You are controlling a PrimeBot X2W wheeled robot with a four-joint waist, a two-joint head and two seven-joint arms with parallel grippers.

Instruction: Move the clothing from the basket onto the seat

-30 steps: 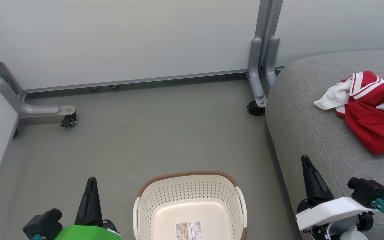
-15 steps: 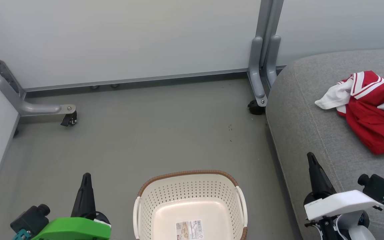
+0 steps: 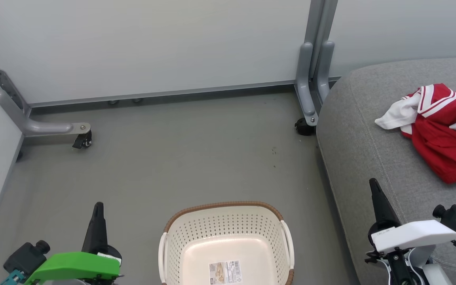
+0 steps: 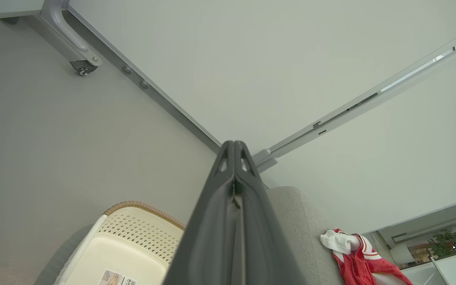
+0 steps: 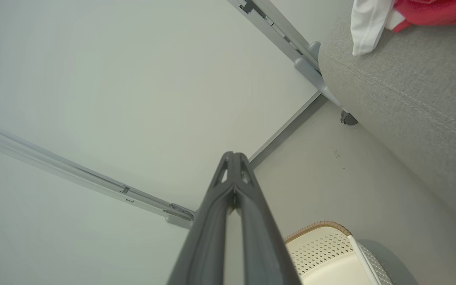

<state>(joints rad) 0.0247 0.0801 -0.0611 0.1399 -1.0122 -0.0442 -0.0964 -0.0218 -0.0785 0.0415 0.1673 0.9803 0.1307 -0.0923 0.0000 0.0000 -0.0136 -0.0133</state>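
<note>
Two hands are hanging clenched, gripping nothing. We are seeing the left hand over the floor, the basket sitting on the floor beside it, the right hand over the near left edge of the seat, and the clothing lying toward its right edge.

Basket: glossy cream plastic, woven-look brown rim. Seat, beside right claw: matt grey woven cloth. Clothing: soft red-white fabric. Floor: smooth, matt.

Basket on floor, seat to its right, clothing on seat, wall panel behind.
</note>
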